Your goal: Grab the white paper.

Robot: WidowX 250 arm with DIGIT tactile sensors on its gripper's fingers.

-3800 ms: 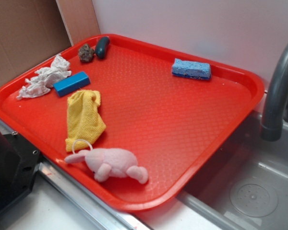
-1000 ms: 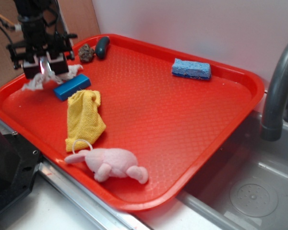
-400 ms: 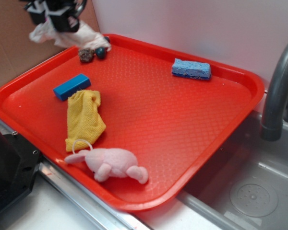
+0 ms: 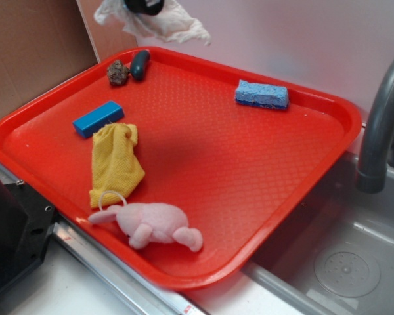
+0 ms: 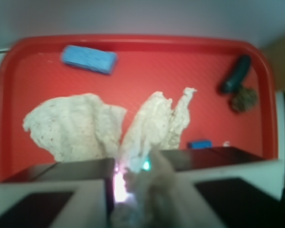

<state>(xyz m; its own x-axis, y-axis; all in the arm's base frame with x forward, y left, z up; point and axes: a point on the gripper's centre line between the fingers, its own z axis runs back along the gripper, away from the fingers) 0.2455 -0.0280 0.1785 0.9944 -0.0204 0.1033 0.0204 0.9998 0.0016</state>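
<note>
The gripper [image 4: 143,5] is up at the very top of the exterior view, mostly cut off by the frame, clamped on the white paper [image 4: 163,25], which hangs in ragged folds in the air above the far-left corner of the red tray [image 4: 328,105]. Nothing of the paper touches the tray. From where I stand the grab looks as good as done; doing this bit well means keeping the jaws pinched and any move steady, since thin tissue like that could tear or slip if it is jerked. The wrist view shows what the exterior one cannot: the paper [image 5: 147,128] bunched right between the fingers [image 5: 92,190], with two loose flaps fanning out below, so the hold is on a gathered middle rather than a stray edge. The exterior view in turn shows the yellow cloth [image 4: 115,164] and pink bunny [image 4: 151,224] near the front edge, which the wrist camera misses, while both catch the blue sponge [image 4: 261,94] and blue block [image 4: 98,118].
</note>
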